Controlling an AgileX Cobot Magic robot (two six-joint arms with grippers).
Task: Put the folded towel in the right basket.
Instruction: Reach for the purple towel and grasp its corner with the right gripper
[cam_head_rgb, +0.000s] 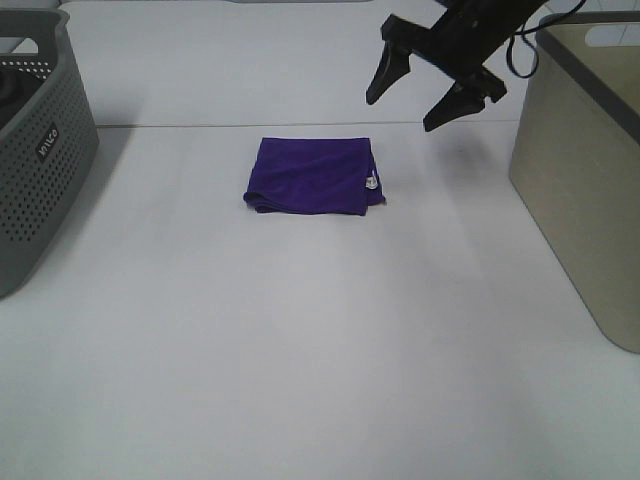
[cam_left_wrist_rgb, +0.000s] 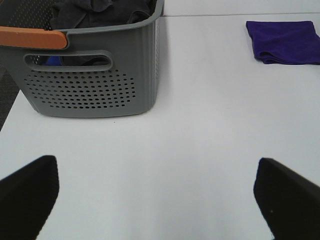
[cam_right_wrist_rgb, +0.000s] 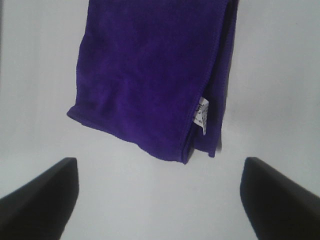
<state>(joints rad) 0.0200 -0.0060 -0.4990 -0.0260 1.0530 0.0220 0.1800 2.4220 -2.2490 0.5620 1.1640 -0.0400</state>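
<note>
The folded purple towel lies flat on the white table, with a small white label at its right edge. It also shows in the right wrist view and far off in the left wrist view. My right gripper hangs open and empty in the air, above and to the right of the towel. The beige right basket stands at the table's right edge. My left gripper is open and empty over bare table near the grey basket.
A grey perforated basket stands at the left edge; in the left wrist view it holds dark cloth and has an orange handle. White table spreads between the two baskets.
</note>
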